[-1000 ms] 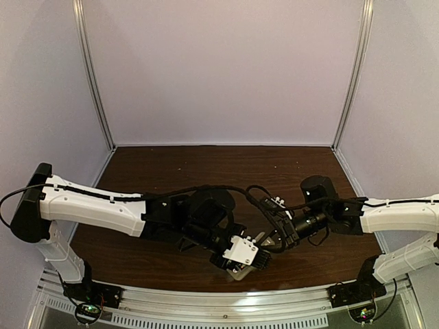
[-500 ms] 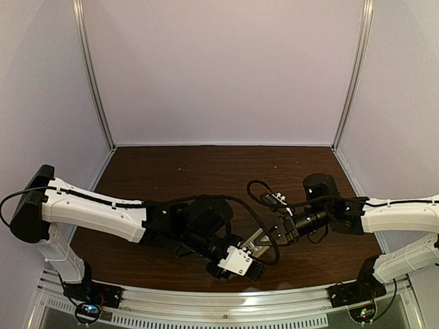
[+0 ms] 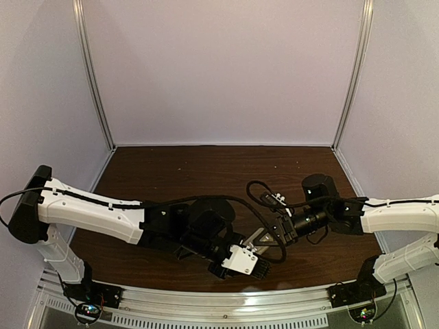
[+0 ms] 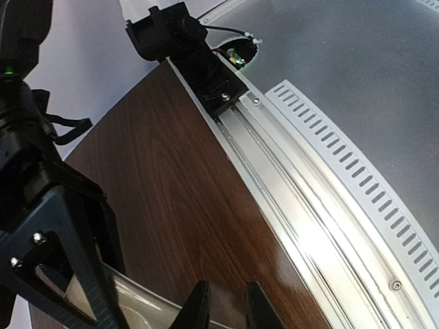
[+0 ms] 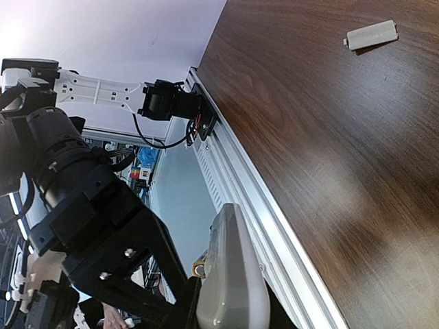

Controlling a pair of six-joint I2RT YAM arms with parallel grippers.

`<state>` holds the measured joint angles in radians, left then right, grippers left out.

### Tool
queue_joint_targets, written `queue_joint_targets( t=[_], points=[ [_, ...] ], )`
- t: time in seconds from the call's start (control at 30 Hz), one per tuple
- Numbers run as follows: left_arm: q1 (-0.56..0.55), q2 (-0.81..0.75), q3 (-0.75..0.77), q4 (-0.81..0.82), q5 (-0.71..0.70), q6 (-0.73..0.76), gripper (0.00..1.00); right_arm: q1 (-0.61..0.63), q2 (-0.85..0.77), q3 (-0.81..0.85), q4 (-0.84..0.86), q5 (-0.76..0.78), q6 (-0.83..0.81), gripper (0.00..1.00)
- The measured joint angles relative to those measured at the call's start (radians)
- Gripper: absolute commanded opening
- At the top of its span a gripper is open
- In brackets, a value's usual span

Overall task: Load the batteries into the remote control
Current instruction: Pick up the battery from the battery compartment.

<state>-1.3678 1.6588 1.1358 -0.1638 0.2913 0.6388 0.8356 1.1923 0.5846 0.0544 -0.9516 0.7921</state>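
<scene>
My right gripper (image 3: 273, 236) (image 5: 230, 319) is shut on the remote control (image 5: 230, 274), a pale grey-white body seen edge-on, held above the table's near edge; it also shows in the top view (image 3: 254, 238). A battery's gold end (image 5: 199, 269) shows against the remote's left side, next to my left gripper's black body. My left gripper (image 3: 255, 266) (image 4: 226, 310) is just in front of the remote, its fingers a narrow gap apart, tips over the remote's pale edge (image 4: 140, 301). The second battery is out of view.
A small grey battery cover (image 5: 371, 34) lies on the brown table (image 3: 206, 171). The aluminium rail (image 4: 309, 226) runs along the near edge, right under both grippers. Cables loop between the arms (image 3: 257, 188).
My left gripper has moved a little toward the near edge, staying against the remote. My right gripper has held its place with the remote.
</scene>
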Motion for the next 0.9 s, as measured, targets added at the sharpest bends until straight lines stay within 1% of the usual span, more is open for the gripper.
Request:
queue_joint_targets(
  t=[0.2,0.27,0.43,0.6,0.7,0.9],
  points=[
    [0.0,-0.111,-0.067,0.102,-0.051,-0.108,0.25,-0.002,0.011,-0.032,0.079,0.04,0.047,0.0],
    [0.0,-0.153,-0.092,0.144,-0.081,-0.159,0.28,-0.005,0.013,-0.044,0.108,0.055,0.071,0.0],
    [0.02,-0.21,-0.135,0.216,-0.166,-0.314,0.26,-0.016,0.013,-0.058,0.194,0.095,0.123,0.0],
    [0.076,-0.211,-0.137,0.213,-0.267,-0.501,0.23,-0.021,0.005,-0.085,0.272,0.143,0.171,0.0],
    [0.095,-0.203,-0.126,0.194,-0.325,-0.587,0.23,-0.027,0.001,-0.11,0.311,0.171,0.204,0.0],
    [0.096,-0.126,-0.069,0.133,-0.336,-0.66,0.21,-0.029,0.001,-0.119,0.361,0.198,0.246,0.0]
  ],
)
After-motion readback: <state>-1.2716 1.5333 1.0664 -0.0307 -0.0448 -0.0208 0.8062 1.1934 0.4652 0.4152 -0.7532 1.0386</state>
